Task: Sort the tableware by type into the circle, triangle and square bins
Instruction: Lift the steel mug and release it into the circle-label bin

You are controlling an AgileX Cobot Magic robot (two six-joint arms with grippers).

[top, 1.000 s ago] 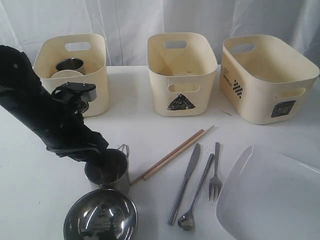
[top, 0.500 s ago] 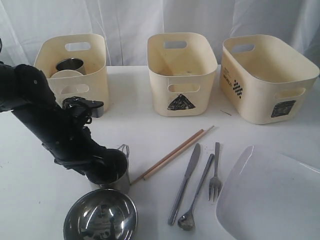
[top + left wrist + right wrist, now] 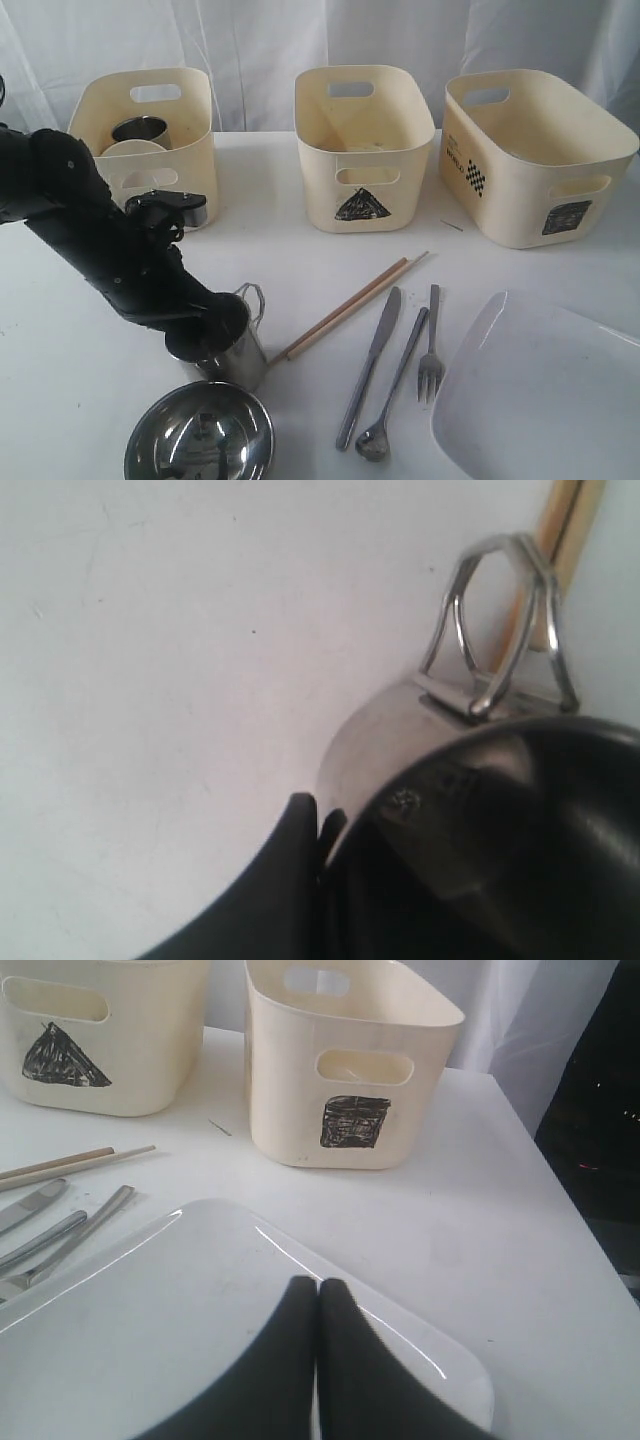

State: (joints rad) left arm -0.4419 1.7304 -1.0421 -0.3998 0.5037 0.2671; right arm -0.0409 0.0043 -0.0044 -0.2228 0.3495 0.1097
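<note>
L end effector (image 3: 213,332) clamps tilted steel mug (image 3: 240,366) at rim; R end effector (image 3: 318,1286), fingers together, hangs over white plate (image 3: 150,1300).

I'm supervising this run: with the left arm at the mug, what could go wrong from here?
1. The left end effector pinches only the steel mug's thin wall, and the mug sits tilted; it may slip or swing when lifted.
2. The steel bowl lies right beside the mug and could get knocked.
3. The mug's handle sits near the chopsticks, which might be nudged.
</note>
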